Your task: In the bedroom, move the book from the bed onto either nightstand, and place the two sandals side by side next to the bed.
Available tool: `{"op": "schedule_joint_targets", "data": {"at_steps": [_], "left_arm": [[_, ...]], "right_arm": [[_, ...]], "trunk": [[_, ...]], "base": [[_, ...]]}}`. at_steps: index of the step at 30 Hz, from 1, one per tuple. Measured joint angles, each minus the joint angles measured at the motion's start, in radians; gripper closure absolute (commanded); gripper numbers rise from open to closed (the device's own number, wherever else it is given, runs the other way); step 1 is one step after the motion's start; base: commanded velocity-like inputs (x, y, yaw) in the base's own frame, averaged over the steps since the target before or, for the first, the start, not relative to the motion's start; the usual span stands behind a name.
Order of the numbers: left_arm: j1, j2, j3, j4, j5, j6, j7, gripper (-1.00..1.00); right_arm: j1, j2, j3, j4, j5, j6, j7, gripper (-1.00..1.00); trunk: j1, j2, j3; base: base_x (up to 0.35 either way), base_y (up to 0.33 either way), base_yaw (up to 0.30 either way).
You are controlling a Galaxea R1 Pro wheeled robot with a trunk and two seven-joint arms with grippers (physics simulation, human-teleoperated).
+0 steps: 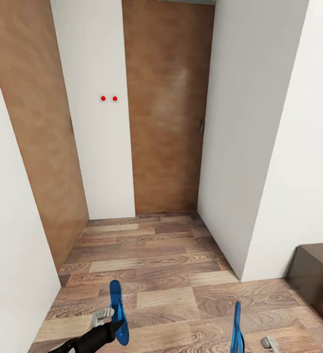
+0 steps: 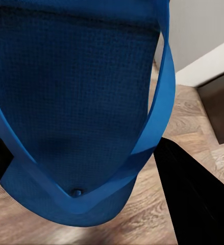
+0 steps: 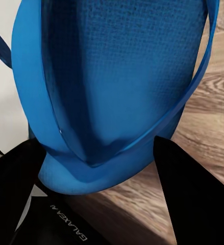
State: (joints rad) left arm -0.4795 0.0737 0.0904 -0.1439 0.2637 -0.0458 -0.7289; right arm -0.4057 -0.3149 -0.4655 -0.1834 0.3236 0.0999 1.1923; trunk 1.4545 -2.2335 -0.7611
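Each gripper carries one bright blue sandal above the wood-plank floor. In the head view my left gripper (image 1: 108,321) is shut on the left sandal (image 1: 116,306), which stands on edge low in the picture. My right gripper (image 1: 259,344) is shut on the other sandal (image 1: 237,326) at the lower edge. The left wrist view has the sandal's sole and toe strap (image 2: 81,102) between the black fingers (image 2: 193,199). Likewise the right wrist view shows a sandal (image 3: 117,87) between its fingers (image 3: 193,194). The book is out of view.
I face a short white-walled alcove with a light-brown wooden door (image 1: 169,108) at its end and another door (image 1: 39,132) on the left. A white wall corner (image 1: 245,196) juts out on the right. A dark-brown wooden piece of furniture (image 1: 318,277) sits low at the right edge.
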Motion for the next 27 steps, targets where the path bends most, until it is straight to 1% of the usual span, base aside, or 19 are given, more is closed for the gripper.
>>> {"op": "schedule_joint_targets", "data": {"at_steps": [27], "left_arm": [[0.000, 0.000, 0.000, 0.001, 0.001, 0.000, 0.001, 1.00]], "right_arm": [[0.000, 0.000, -0.002, 0.000, 0.000, 0.000, -0.001, 1.00]], "trunk": [[0.000, 0.000, 0.033]], "base": [[0.000, 0.000, -0.193]]}}
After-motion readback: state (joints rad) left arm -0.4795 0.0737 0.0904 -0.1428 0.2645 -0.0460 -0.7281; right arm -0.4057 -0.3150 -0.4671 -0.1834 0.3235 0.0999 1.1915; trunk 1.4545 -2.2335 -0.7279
